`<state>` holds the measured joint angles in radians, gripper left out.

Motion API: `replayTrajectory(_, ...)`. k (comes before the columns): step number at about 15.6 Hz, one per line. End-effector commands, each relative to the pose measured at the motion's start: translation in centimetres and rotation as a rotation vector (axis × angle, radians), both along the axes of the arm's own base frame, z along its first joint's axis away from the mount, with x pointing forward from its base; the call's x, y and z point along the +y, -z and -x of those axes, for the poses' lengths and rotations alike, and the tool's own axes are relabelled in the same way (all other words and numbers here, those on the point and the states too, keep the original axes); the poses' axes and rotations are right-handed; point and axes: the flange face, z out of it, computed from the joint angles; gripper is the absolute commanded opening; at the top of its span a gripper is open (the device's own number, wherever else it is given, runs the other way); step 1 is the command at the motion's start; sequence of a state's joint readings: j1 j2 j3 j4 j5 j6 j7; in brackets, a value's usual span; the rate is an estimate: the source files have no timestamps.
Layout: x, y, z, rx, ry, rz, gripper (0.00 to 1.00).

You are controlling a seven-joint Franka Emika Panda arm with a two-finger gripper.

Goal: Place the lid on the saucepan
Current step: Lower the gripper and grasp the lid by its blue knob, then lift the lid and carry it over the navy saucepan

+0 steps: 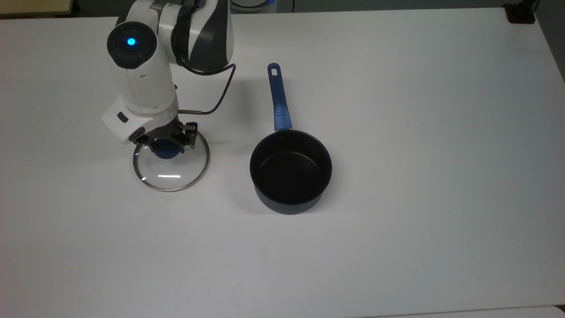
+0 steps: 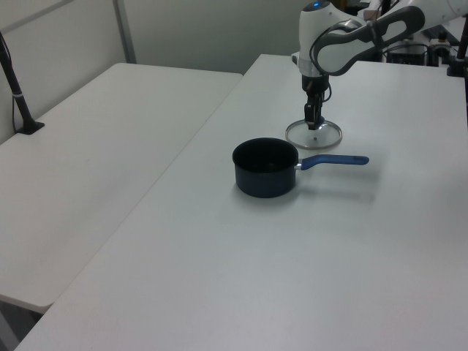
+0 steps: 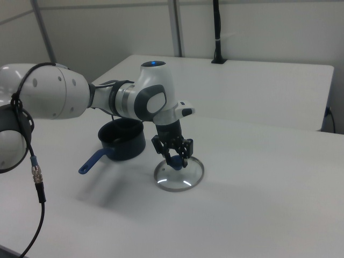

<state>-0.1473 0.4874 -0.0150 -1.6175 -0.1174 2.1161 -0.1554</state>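
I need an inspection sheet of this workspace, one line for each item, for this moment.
Surface: white table, bare around the job's things.
Job's things: lid lies flat on the table; saucepan stands upright and uncovered, apart from it on the top view's right.
Clutter: nothing seen.
Gripper: gripper down at the lid's blue knob.
Cables: dark cable looping off the wrist.
Surroundings: second white table alongside.
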Motion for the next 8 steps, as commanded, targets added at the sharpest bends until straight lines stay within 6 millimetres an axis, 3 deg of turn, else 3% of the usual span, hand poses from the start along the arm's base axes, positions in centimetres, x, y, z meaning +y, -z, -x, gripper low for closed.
replayTrajectory(1,0.5,-1.9,-0.3,-0.036,-0.022,-0.015,0.33)
replayTrajectory(3,1.4,-5.2,-0.6,-0.068,-0.006,-0.029,0.33)
replayTrajectory(6,5.0,-10.2,-1.7,-0.077,0.031,-0.059,0.33)
replayTrajectory(8,8.0,-12.1,-2.0,-0.072,0.032,-0.081,0.33)
